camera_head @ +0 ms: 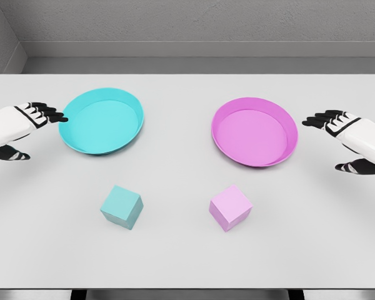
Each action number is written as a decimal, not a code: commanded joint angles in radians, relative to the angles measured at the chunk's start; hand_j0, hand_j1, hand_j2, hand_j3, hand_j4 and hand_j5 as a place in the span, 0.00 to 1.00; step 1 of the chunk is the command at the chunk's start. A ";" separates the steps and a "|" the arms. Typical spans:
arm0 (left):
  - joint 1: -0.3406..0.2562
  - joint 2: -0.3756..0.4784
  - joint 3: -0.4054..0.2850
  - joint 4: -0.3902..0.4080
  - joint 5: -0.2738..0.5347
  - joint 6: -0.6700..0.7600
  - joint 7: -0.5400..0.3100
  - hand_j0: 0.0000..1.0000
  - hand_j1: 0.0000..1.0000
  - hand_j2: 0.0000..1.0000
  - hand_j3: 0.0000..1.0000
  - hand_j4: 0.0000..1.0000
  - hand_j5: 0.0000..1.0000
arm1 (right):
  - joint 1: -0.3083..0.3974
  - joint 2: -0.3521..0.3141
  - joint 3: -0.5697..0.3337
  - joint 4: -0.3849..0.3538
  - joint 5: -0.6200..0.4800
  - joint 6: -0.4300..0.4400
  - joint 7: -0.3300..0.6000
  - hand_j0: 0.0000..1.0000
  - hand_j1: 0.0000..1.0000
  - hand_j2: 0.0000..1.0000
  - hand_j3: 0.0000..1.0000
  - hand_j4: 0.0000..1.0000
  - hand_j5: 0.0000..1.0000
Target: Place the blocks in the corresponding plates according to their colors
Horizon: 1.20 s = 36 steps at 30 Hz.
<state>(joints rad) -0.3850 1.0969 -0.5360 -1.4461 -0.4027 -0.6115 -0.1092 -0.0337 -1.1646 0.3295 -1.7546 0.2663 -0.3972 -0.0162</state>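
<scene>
1. Blocks are sitting on the white table [187, 262], both toward its near edge: a cyan block [121, 207] on the left and a pink block [230, 207] on the right, well apart from each other and neither one being touched.
2. Behind the cyan block, a cyan plate [72, 134] is lying on the table, with nothing showing inside it.
3. Behind the pink block, a pink plate [287, 125] is lying on the table, tilted slightly in appearance toward the camera, also with nothing showing inside it.
4. Each block is resting in front of the plate of its own color, clear of the rim.
5. Coming in from the left edge, the left hand [25, 125] is hovering beside the cyan plate; its dark fingers [47, 112] are stretching out toward the plate's left rim, with the tips just beside it, and the thumb is hanging lower and apart, so the hand is spread and gripping nothing.
6. Coming in from the right edge, the right hand [350, 134] is hovering near the pink plate, a little farther from that rim; its fingers [322, 119] are reaching out toward the plate, the thumb is dropping below them, and the hand is likewise spread and carrying nothing.
7. Both white forearms are lying roughly level, mirroring one another across the table.
</scene>
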 commanded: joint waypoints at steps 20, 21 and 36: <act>0.187 -0.035 -0.007 -0.270 -0.047 0.001 -0.047 1.00 1.00 1.00 1.00 1.00 1.00 | -0.443 0.151 0.482 -0.002 -0.002 -0.129 0.347 1.00 1.00 1.00 1.00 1.00 1.00; 0.187 -0.034 -0.007 -0.283 -0.045 0.001 -0.047 1.00 1.00 1.00 1.00 1.00 1.00 | -0.449 0.157 0.494 -0.002 -0.002 -0.130 0.358 1.00 1.00 1.00 1.00 1.00 1.00; 0.190 -0.081 -0.024 -0.320 0.022 0.001 -0.046 1.00 1.00 1.00 1.00 1.00 1.00 | -0.588 0.237 0.609 -0.002 -0.002 -0.199 0.441 1.00 1.00 1.00 1.00 1.00 1.00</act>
<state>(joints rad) -0.1948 1.0265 -0.5549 -1.7639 -0.3896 -0.6116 -0.1552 -0.6213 -0.9323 0.9341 -1.7561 0.2702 -0.5911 0.4183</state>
